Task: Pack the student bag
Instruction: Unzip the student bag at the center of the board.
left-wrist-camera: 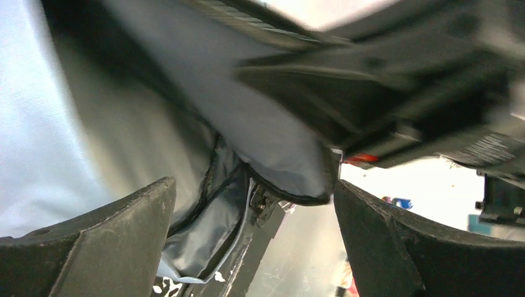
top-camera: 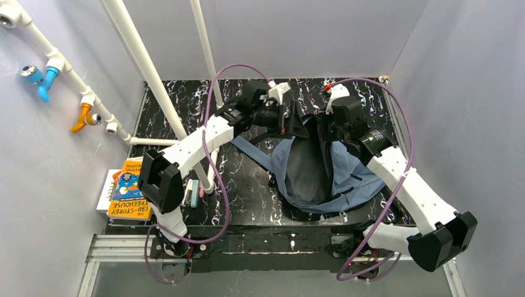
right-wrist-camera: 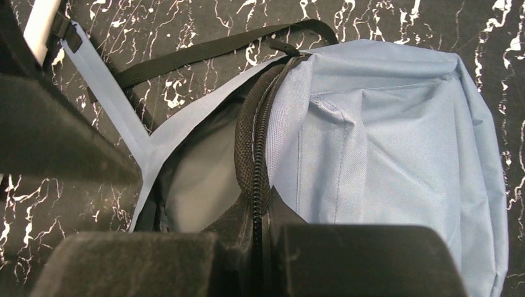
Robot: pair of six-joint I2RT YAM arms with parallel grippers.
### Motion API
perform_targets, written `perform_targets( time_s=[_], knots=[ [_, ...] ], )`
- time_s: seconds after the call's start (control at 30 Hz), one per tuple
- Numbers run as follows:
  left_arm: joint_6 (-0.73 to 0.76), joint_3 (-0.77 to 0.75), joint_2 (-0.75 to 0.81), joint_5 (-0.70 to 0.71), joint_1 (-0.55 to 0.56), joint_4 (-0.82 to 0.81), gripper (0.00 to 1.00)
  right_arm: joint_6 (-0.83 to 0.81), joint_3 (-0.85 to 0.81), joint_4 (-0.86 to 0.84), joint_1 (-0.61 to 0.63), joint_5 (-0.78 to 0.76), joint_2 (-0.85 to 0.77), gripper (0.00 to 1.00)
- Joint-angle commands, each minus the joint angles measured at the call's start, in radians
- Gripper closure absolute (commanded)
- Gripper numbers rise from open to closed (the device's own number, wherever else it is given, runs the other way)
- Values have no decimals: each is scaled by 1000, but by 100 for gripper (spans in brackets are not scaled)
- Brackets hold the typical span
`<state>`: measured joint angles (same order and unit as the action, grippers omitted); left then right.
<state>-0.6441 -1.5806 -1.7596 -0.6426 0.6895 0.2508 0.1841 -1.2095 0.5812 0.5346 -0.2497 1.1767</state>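
The slate-blue student bag [top-camera: 342, 175] lies on the black marbled table, its main compartment gaping and the grey lining showing. My right gripper [top-camera: 329, 131] is at the bag's far rim, shut on the black zip edge [right-wrist-camera: 254, 179], with the front pocket panel [right-wrist-camera: 396, 148] to its right. My left gripper [top-camera: 297, 125] is at the far left rim of the opening. Its fingers [left-wrist-camera: 111, 247] stand wide apart, with the bag's fabric and lining [left-wrist-camera: 198, 204] hanging between them, not pinched.
A stack of books [top-camera: 127, 189] lies on the table's front left corner, with a small pale case [top-camera: 193, 193] beside it. A white pipe frame [top-camera: 155, 74] crosses the left side. A shoulder strap [top-camera: 257, 154] trails left of the bag.
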Motion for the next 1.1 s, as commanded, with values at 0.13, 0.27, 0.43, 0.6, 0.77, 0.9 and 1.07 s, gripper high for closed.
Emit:
perform_targets(
  time_s=[0.13,0.27,0.43,0.6,0.77,0.9,1.07],
  knots=[
    [308,-27,278,220,192,233,2,8,55,-126,-4,95,-42,99],
    [383,26,464,365,258,312,2,-4,62,-135,-4,112,-32,99],
    [405,123,753,622,268,435,2,-11,72,-148,-4,125,-31,99],
    [383,15,794,731,268,766,2,0,102,-180,-5,153,-33,99],
    [344,85,940,862,268,837,2,3,118,-200,-5,163,-21,99],
    [355,100,974,907,268,887,2,-2,116,-205,-5,168,-6,99],
    [335,104,943,1124,268,1010,2,1,127,-204,-5,178,-15,99]
  ],
)
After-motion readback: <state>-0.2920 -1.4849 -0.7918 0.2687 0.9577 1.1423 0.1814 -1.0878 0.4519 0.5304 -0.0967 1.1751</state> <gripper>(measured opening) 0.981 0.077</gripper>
